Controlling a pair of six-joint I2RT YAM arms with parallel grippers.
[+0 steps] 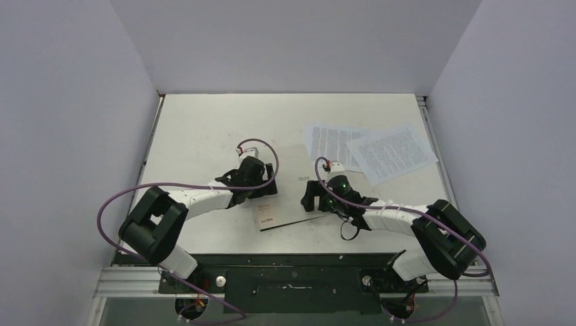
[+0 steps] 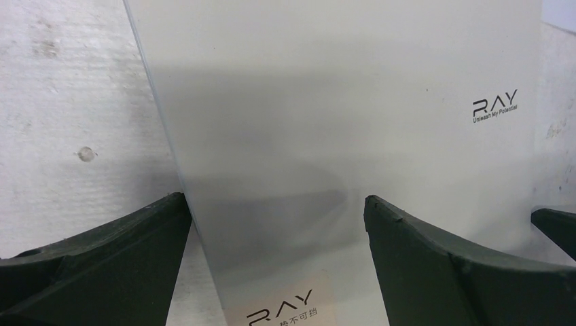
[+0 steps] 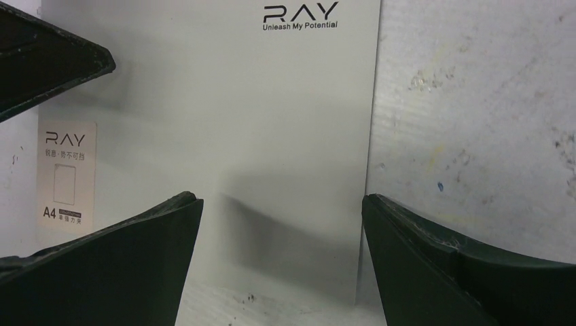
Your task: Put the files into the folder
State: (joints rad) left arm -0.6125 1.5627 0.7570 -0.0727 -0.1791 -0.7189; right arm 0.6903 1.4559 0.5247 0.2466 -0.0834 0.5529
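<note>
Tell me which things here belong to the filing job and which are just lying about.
Job: folder, files, left end effector, right end effector.
Other: table, cables.

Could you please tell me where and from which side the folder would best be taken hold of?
Probably at a long side edge. The folder lies closed and flat on the table, so only its thin edges offer purchase. The left gripper hangs open over the left edge; coming down there from above looks best.

White-and-black arms (image 1: pixel 204 198), purple cables (image 1: pixel 261 141), black end effectors (image 2: pixel 275 200) (one green light (image 1: pixel 344 183)).
</note>
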